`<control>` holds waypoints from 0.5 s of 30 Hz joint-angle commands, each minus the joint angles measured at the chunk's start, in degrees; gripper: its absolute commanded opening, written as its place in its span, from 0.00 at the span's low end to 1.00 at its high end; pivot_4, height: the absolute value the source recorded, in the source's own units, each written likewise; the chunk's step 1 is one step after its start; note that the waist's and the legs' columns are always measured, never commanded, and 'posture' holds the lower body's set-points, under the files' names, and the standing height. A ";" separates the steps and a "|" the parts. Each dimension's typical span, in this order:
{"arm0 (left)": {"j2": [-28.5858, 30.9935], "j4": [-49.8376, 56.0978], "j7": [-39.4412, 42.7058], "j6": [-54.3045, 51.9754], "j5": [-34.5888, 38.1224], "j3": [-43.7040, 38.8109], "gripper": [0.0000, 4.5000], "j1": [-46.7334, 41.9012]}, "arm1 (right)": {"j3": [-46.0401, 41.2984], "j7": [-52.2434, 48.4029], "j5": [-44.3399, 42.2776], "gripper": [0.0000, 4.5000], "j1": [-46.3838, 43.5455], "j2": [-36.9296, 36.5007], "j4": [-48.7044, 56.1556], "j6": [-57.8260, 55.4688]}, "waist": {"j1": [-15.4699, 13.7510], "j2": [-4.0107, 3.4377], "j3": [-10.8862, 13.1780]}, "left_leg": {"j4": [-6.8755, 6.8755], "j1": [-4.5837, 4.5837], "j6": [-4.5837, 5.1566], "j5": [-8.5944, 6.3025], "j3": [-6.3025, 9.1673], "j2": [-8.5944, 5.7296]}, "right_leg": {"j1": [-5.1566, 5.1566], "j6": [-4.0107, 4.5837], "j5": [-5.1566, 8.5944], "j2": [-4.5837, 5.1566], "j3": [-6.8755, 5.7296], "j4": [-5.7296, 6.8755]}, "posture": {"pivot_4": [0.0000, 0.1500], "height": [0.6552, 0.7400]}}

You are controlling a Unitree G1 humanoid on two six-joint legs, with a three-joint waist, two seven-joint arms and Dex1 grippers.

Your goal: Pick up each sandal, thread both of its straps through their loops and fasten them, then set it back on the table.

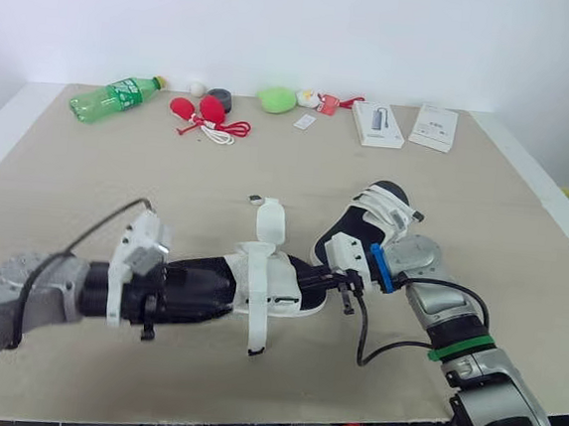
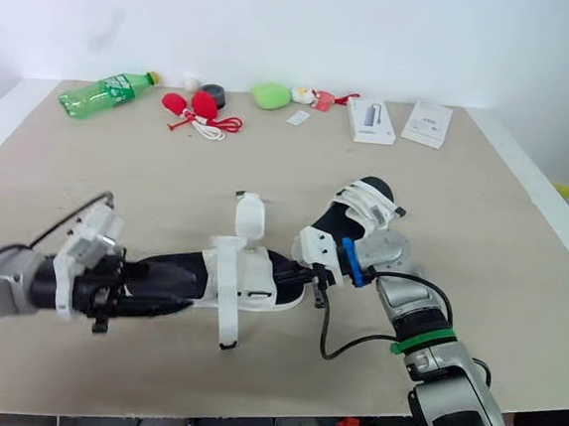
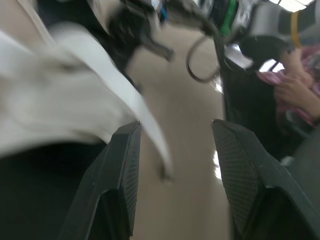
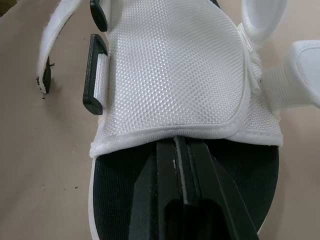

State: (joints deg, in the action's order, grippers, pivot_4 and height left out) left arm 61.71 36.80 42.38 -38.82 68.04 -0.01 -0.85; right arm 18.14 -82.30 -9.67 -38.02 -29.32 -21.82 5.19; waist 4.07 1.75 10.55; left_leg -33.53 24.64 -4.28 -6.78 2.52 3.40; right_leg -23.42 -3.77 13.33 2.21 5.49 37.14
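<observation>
A black-soled sandal (image 1: 258, 283) with white straps lies across the middle of the table (image 1: 88, 176). Both of its straps (image 1: 268, 222) hang loose, out of the black loops (image 4: 94, 75). My left gripper (image 1: 226, 288) sits at its heel end. The black fingers (image 3: 125, 165) stand open beside the sole, with the loose end of a white strap showing between them. My right gripper (image 4: 175, 145) is shut, lying on the footbed with its tips at the edge of the white mesh upper (image 4: 170, 70). The second sandal (image 1: 376, 213) rests just behind my right wrist with its straps wrapped across it.
Along the far edge lie a green bottle (image 1: 113, 97), a red item with a white cord (image 1: 203, 114), a black disc (image 1: 220, 99), a green lump (image 1: 276, 99) and two white boxes (image 1: 378, 124) (image 1: 434, 126). A person (image 3: 295, 85) sits beyond the table's near edge.
</observation>
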 commanded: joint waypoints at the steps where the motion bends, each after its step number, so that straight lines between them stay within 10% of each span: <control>1: -3.37 1.08 -2.35 -1.55 -5.91 3.77 0.51 -0.27 | 0.72 -0.13 1.93 0.00 -0.02 -0.28 -0.86 -0.08 | 0.01 0.00 0.00 | -0.05 -0.02 -0.05 -0.03 0.01 -0.01 | -0.10 0.00 0.00 0.00 0.00 -0.06 | 1.00 1.00; 15: -17.88 -4.73 -2.85 -3.36 -19.65 12.01 0.51 -4.54 | 0.38 0.07 2.15 0.00 0.82 -1.03 0.76 -0.82 | 0.11 0.07 -0.03 | -0.11 0.04 -0.13 -0.10 0.02 -0.10 | 0.06 0.00 0.00 0.01 0.09 -0.14 | 1.00 1.00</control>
State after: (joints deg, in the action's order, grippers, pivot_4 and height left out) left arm 44.57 31.85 38.49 -41.89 48.31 11.82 -4.64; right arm 18.10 -82.38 -9.15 -38.00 -29.45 -20.93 4.82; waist 4.18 1.81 10.52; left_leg -33.64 24.70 -4.41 -6.87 2.54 3.30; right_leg -23.37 -3.76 13.33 2.22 5.58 37.00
